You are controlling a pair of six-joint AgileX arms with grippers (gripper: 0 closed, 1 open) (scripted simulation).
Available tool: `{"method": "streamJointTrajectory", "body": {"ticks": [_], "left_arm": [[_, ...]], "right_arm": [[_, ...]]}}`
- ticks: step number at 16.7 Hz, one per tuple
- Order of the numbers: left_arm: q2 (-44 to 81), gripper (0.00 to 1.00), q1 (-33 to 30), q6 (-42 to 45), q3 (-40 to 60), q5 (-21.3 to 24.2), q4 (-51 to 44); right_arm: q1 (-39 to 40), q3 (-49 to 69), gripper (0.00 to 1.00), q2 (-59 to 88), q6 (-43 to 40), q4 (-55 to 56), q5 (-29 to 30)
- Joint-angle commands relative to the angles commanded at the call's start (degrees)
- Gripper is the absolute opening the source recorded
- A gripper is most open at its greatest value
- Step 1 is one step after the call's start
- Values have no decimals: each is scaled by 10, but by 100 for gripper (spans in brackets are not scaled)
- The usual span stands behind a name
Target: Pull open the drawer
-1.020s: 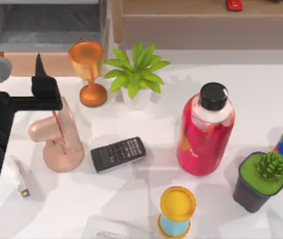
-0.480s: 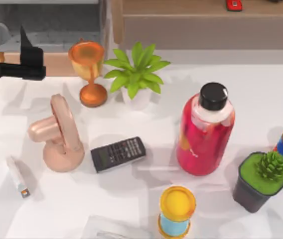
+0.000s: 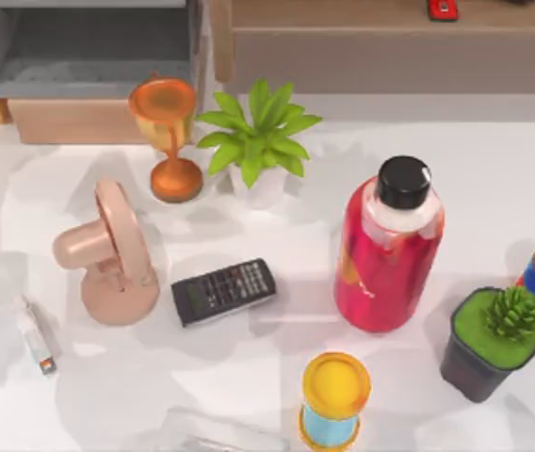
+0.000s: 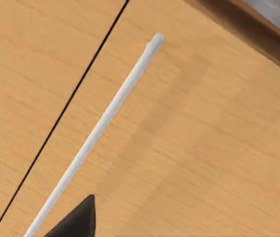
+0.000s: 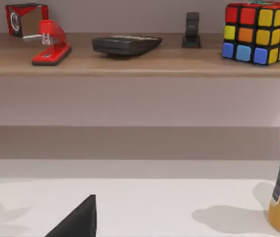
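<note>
Top view: drawer [image 3: 89,52] sits at the worktop's [image 3: 277,235] far left corner, just behind the fan [image 3: 107,254] and beside the goblet [image 3: 166,132]. The grey space behind the tan front panel is an open compartment, and the drawer looks shut still; I judge the pull not yet begun.

Left wrist view: close on orange wood [image 4: 204,148] with a thin white bar handle [image 4: 100,128] running slantwise and a dark seam beside it. One dark fingertip of the left gripper [image 4: 76,222] sits near the handle, not on it; cannot tell whether the jaws are released or clenched.

Right wrist view: right gripper [image 5: 78,222] parked, facing a shelf [image 5: 130,61] with a stapler [image 5: 49,44]; jaws cannot tell.

Next move, as I judge: bring the left gripper to the white handle, grip it and pull the drawer open.
</note>
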Motion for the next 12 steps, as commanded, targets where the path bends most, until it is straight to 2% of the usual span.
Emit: {"method": "streamJointTrajectory", "body": {"ticks": [4,7,9,12], "left_arm": [[154,100,84,197,88,116,59],[235,100,118,284,136,181,90],[266,100,129,312,154,207,102],[275,100,132,319,160,215,106]], "right_arm": [[0,0,100,0,0,0,0],[0,0,100,0,0,0,0],[0,0,100,0,0,0,0],[0,0,100,0,0,0,0]]}}
